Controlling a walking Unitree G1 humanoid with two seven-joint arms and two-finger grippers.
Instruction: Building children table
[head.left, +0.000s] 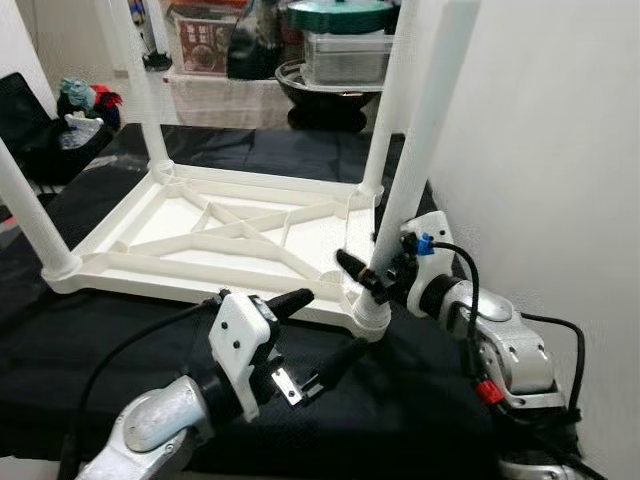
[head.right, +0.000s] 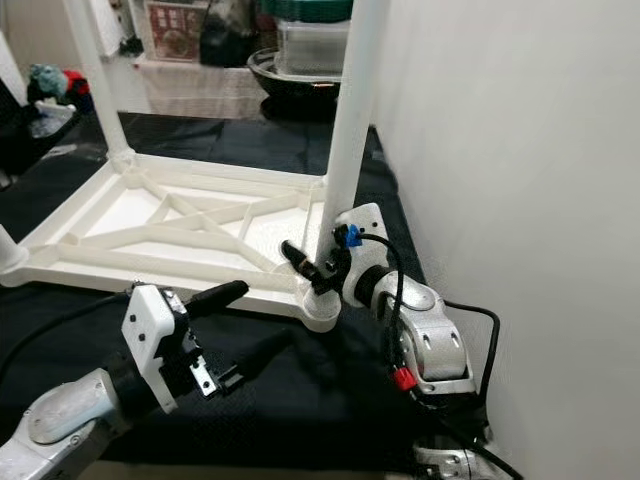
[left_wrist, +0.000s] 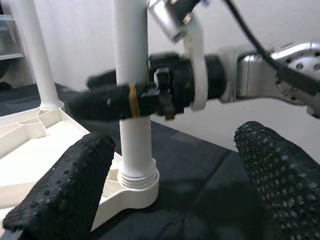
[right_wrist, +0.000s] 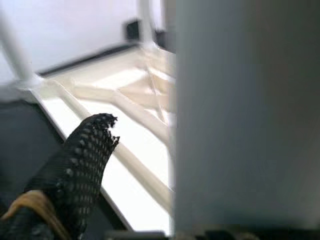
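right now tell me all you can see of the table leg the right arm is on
The near-right leg is a plain white tube, plastic by its look, standing upright in the round corner socket of the upside-down white tabletop, which lies on a black cloth. The right tool grips it low down, a black finger on each side.

— How many table tops are seen, and how many legs?

— One white table top (head.left: 215, 235) is seen, laid upside down on one black cloth (head.left: 400, 400). Four white legs are counted standing in its corners: the near right leg (head.left: 415, 160), the far right leg (head.left: 395, 95), the far left leg (head.left: 135, 75) and the near left leg (head.left: 25, 205).

— And grippers?

— Two are counted: the left gripper (head.left: 325, 335) and the right gripper (head.left: 362, 278), each with two black fingers (left_wrist: 65, 185).

— What is counted in the background?

— One dark bowl (head.left: 335, 95), one clear tub with a green lid (head.left: 345, 45), and one white wall (head.left: 550, 150).
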